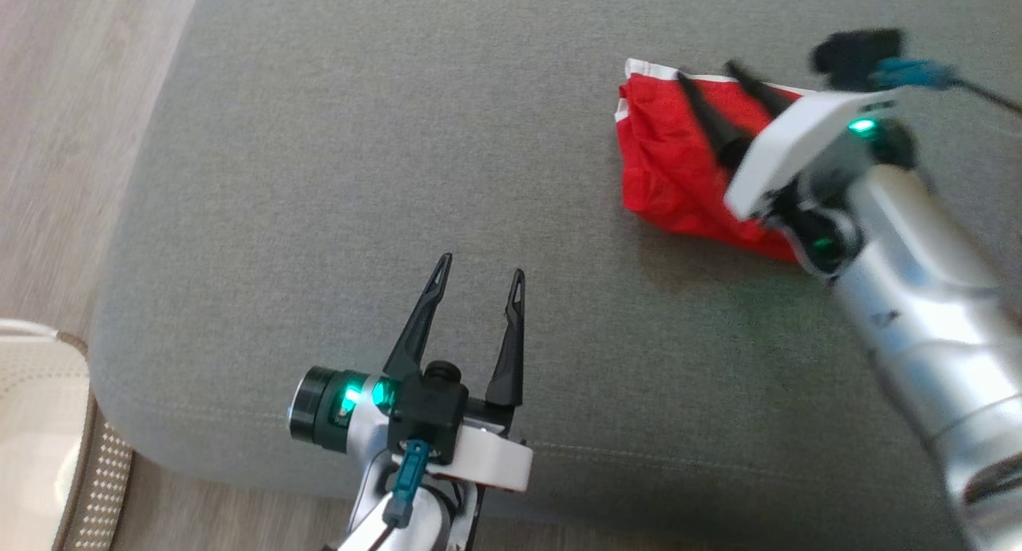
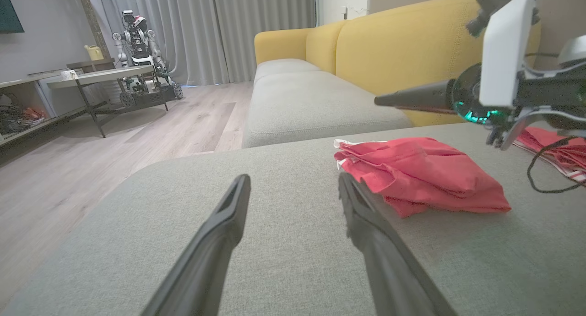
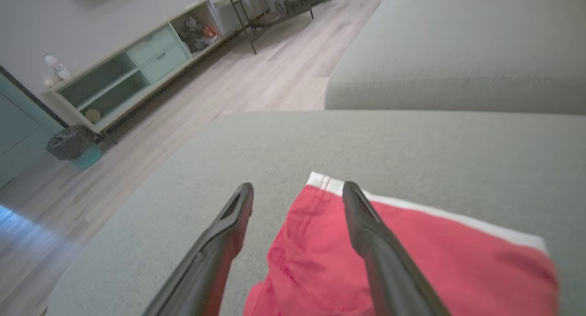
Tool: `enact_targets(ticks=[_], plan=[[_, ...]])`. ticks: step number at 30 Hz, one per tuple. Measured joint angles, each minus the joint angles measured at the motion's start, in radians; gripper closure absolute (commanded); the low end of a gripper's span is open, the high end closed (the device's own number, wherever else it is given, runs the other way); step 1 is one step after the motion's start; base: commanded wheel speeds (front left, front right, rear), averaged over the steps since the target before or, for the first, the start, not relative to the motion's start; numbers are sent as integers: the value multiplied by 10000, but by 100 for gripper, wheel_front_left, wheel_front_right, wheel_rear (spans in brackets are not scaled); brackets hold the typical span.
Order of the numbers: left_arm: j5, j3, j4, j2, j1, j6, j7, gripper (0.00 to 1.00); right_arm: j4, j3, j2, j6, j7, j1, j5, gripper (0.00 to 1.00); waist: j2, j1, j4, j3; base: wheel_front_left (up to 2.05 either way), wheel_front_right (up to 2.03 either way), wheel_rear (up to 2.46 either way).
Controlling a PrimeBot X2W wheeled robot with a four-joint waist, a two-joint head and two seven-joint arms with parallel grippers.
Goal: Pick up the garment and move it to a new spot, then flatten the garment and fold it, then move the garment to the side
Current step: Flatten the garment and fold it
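Two grippers, left gripper [image 1: 482, 265] and right gripper [image 1: 706, 69]; one red garment [image 1: 663, 168]; one yellow sofa [image 2: 403, 46]; one table [image 2: 100, 74]

My left gripper [image 1: 481, 267]: jaws apart, above grey cushion [image 1: 359, 136], near its front edge | my right gripper [image 1: 706, 69]: jaws apart, fingers over red garment [image 1: 667, 168], slightly blurred | garment: lying on cushion, rumpled, white trim along far edge | wood floor [image 1: 56, 96]: beside cushion, left.

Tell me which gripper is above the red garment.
The right gripper, its open fingers spread over the red garment. The left gripper hovers open above bare grey cushion, apart from the cloth.
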Motion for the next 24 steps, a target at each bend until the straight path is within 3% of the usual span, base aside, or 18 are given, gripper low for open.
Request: enact_targets(ticks=[8, 9, 10, 11, 16, 24], plan=[[42, 71, -12, 0, 7, 56, 0, 0, -447, -907, -1442, -2, -721, 709, -1055, 0, 0, 0, -358, -67, 0, 0, 0], [42, 69, -15, -2, 7, 56, 0, 0, -502, -878, -1471, -2, -777, 824, -1189, 27, 0, 0, -381, -55, 0, 0, 0], [42, 71, -15, 0, 7, 54, 0, 0, -596, -811, -1478, -2, -838, 928, -1358, 75, 0, 0, -395, -36, 0, 0, 0], [42, 69, -15, 0, 7, 50, 0, 0, -640, -754, -1461, -2, -894, 1004, -1480, 100, 0, 0, -401, -12, 0, 0, 0], [88, 23, -31, -2, -14, -15, 0, 0, -646, -226, -1452, -2, -1187, 993, -2301, 100, 0, 0, -329, 164, 0, 0, 0], [81, -100, -12, -8, -250, -10, 0, 0, 711, 629, -1154, -2, -1463, 900, -2993, 100, 0, 0, 270, 487, 0, 0, 0]])
